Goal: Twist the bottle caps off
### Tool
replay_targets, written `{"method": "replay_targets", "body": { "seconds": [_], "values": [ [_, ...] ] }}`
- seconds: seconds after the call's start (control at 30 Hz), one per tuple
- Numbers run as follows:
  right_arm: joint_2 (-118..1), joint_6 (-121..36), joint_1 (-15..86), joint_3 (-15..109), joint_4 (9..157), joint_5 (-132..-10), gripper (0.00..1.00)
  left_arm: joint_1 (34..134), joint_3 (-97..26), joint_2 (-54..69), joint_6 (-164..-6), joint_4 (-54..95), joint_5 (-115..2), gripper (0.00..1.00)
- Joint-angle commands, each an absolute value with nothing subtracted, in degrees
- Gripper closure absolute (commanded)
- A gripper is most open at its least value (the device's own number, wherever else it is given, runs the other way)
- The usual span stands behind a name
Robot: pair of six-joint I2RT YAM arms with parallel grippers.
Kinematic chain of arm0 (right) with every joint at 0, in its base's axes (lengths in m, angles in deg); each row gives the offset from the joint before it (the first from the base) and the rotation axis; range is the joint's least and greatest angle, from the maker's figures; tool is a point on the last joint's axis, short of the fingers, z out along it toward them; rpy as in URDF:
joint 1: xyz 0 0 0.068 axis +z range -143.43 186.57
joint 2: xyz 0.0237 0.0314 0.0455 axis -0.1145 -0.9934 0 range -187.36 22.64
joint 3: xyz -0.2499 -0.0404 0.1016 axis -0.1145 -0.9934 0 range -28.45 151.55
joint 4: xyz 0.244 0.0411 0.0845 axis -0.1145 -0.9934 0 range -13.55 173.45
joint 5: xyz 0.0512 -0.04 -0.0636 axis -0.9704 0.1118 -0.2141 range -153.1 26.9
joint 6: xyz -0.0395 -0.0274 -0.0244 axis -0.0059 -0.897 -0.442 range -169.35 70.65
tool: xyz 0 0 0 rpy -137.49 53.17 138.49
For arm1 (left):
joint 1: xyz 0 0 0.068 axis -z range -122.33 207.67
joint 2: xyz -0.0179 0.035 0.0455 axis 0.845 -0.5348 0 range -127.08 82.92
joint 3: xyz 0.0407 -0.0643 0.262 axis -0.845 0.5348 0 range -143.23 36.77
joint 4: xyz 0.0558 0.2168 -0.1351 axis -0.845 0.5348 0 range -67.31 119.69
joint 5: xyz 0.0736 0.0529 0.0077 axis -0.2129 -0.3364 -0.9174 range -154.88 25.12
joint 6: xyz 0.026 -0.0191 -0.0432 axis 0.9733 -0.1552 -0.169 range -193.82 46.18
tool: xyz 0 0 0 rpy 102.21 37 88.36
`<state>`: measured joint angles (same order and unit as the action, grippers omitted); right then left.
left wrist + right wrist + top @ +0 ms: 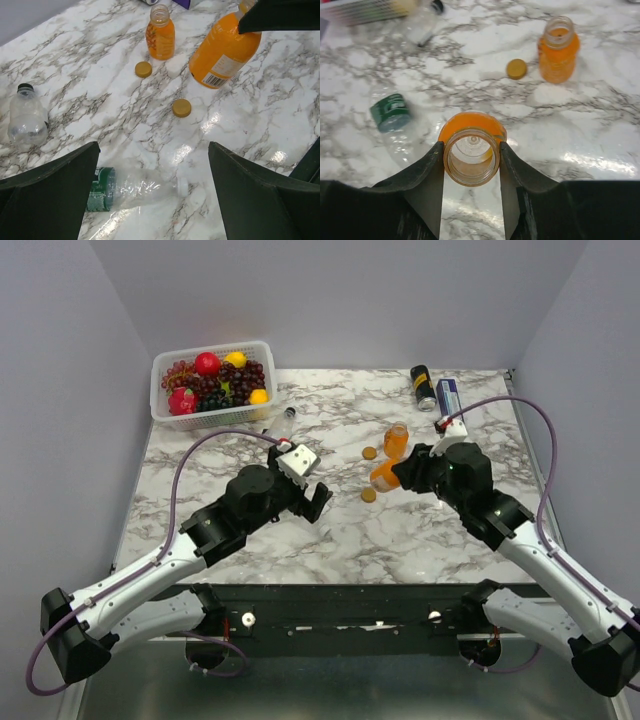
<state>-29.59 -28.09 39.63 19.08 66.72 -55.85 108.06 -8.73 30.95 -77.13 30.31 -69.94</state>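
My right gripper (471, 150) is shut on the open neck of an orange juice bottle (472, 131), holding it tilted above the table (385, 476). A second orange bottle (397, 440) stands upright and uncapped behind it. Two yellow caps (143, 69) (181, 107) lie loose on the marble. My left gripper (153, 147) is open, and below its fingers a clear bottle with a green label (135, 187) lies on its side, blurred. Another clear bottle (27, 117) with a dark cap (25, 88) lies at the left, near the basket (283, 423).
A white basket (166, 372) of fruit stands at the back left. A black can (422, 387) and a blue box (449, 397) sit at the back right. The marble top ends at walls on the left, right and back.
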Motion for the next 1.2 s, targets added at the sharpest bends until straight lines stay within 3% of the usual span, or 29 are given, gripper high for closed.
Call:
{"method": "replay_targets", "body": {
  "seconds": [0.0, 0.37, 0.77, 0.9, 1.1, 1.17],
  "values": [
    [-35.09, -31.77, 39.71, 20.42, 62.45, -41.32, 0.94, 108.29, -9.46, 29.92, -78.39, 31.56, -75.70, 0.01],
    [-47.58, -31.95, 39.53, 19.89, 69.03, -35.50, 0.99, 108.21, -9.55, 29.13, -78.13, 31.83, -75.61, 0.01],
    [-55.76, -30.98, 39.45, 19.89, 72.91, -33.57, 0.98, 108.21, -9.90, 28.08, -77.86, 32.18, -74.82, 0.01],
    [-55.85, -30.89, 39.45, 19.72, 72.91, -34.09, 0.87, 108.21, -10.08, 27.55, -77.95, 32.62, -74.82, 0.01],
    [-54.54, -31.07, 39.45, 19.28, 72.64, -35.06, 0.47, 107.25, -10.69, 26.84, -77.51, 33.32, -74.38, 0.01],
    [-53.57, -31.07, 39.45, 19.28, 72.47, -35.76, 0.41, 106.28, -10.95, 26.76, -77.51, 33.50, -73.50, 0.01]
  ]
}}
